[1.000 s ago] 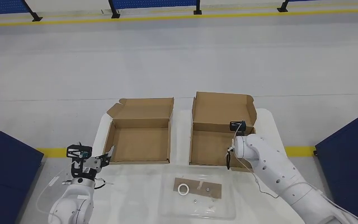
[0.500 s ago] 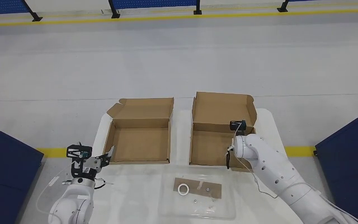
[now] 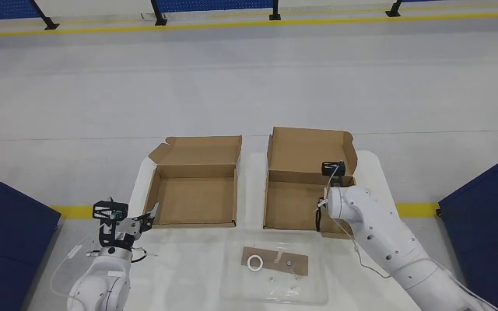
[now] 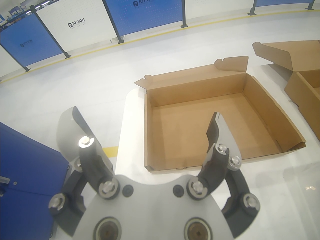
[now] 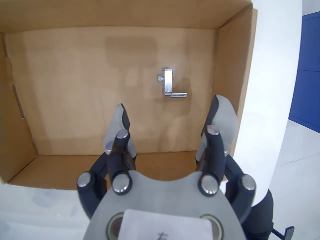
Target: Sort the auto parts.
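Two open cardboard boxes stand side by side on the white table. On the floor of the right box (image 3: 292,204) (image 5: 75,88) lies a small L-shaped metal part with a pin (image 5: 170,86). My right gripper (image 5: 171,107) (image 3: 317,221) hangs open over that box's near right corner, just short of the part and holding nothing. The left box (image 3: 194,200) (image 4: 212,126) has nothing in it. My left gripper (image 4: 145,113) (image 3: 144,220) is open off that box's near left corner. A white ring (image 3: 254,264) and small metal bits (image 3: 289,263) lie on a brown card (image 3: 276,260).
The brown card rests on a clear plastic tray (image 3: 307,291) at the table's front, between the two arms. Both box lids stand folded up at the far side. Blue panels (image 3: 23,233) flank the table on the left and right.
The right arm's wrist has shifted slightly toward the far side over the right box. The left arm has kept still.
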